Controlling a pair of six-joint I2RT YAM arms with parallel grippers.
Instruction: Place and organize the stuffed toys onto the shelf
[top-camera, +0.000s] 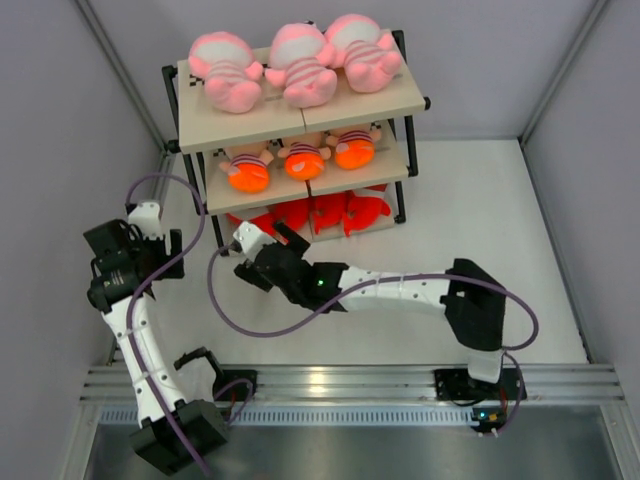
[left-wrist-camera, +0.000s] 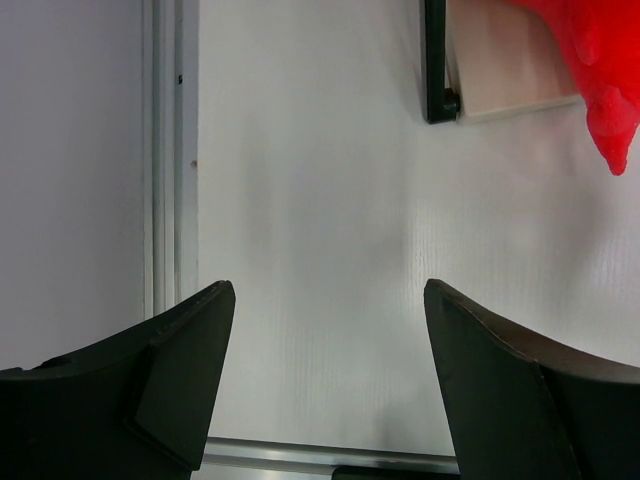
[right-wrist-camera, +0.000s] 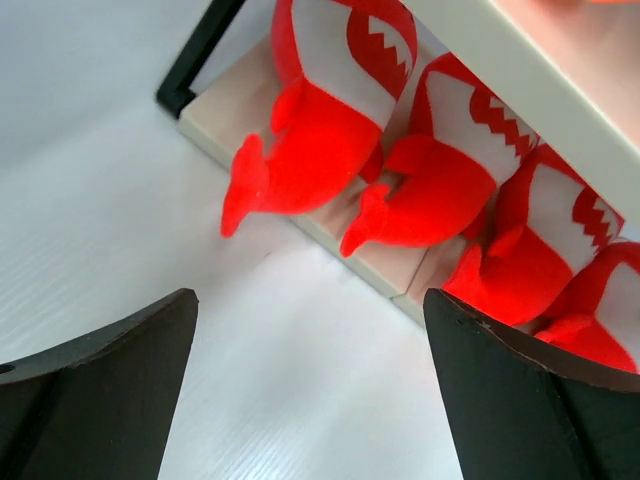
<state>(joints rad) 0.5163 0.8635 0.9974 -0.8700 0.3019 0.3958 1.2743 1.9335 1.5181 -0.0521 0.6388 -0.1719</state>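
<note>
The shelf stands at the back of the table. Three pale-pink striped dolls lie on its top board. Three orange-faced striped dolls sit on the middle board. Several red sharks line the bottom board and show close in the right wrist view, tails towards me. My right gripper is open and empty, just in front of the bottom board's left end. My left gripper is open and empty, left of the shelf over bare table. One red shark tail shows in the left wrist view.
The shelf's black front-left leg and bottom board are close to both grippers. Grey walls enclose the table on three sides. A metal rail runs along the near edge by the arm bases. Purple cables loop off both arms.
</note>
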